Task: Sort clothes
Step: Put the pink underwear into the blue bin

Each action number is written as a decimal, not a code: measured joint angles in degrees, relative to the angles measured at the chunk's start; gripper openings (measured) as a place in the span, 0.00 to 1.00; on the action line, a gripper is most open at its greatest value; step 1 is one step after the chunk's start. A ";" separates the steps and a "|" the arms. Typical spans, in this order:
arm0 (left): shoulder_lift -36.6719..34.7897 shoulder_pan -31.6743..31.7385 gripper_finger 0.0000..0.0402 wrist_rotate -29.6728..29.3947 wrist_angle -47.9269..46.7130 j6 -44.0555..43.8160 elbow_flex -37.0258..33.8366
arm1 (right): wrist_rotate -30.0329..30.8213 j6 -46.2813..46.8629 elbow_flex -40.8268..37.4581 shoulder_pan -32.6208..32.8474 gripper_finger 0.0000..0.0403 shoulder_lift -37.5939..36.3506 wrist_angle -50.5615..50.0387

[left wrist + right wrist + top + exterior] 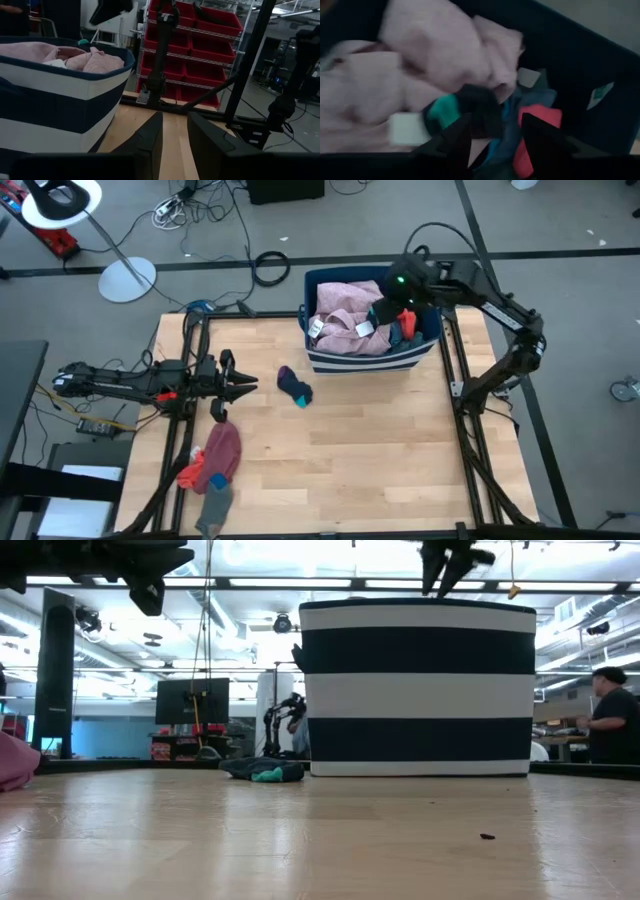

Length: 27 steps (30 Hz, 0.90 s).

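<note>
The dark blue white-striped bin (pixel 365 358) stands at the table's far right, filled with a pink garment (pixel 345 315), red-orange cloth (pixel 537 117) and bright blue cloth (pixel 507 135). My right gripper (pixel 495 132) is open above the bin's right half (pixel 388 310). Its fingers hang just over a dark sock with a teal toe (pixel 465 107) that lies on the clothes. My left gripper (pixel 243 385) is open and empty at the table's left, pointing toward the bin. Another dark sock with a teal toe (pixel 295 387) lies flat on the table near it.
A pile lies at the table's near left: a pink-red garment (pixel 222 452), an orange piece (pixel 190 475) and a grey piece (pixel 213 505). Bare wood (pixel 380 440) stretches across the table's middle and near right. A person (pixel 610 720) stands in the room behind the table.
</note>
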 joint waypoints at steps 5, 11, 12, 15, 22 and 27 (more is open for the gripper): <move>0.00 0.01 0.23 0.00 -1.12 -0.01 0.00 | 1.47 3.98 0.00 6.22 0.45 -4.18 0.07; 0.00 0.00 0.23 0.02 -1.26 0.02 0.00 | 1.84 9.74 0.02 14.61 0.45 -6.41 -0.70; 0.00 0.00 0.23 0.02 -1.38 0.07 0.01 | 2.32 10.86 0.02 15.98 0.45 -6.46 -1.11; 0.32 0.00 0.23 0.02 -7.79 0.14 2.72 | 4.47 14.94 0.02 20.17 0.45 -6.40 -3.63; 5.87 0.02 0.23 -1.29 -30.28 -1.05 16.61 | 7.72 25.71 -3.95 30.84 0.45 -5.75 -8.00; 10.89 0.04 0.23 -1.77 -37.55 -5.45 24.05 | 9.86 35.27 -12.43 38.85 0.45 -5.76 -7.30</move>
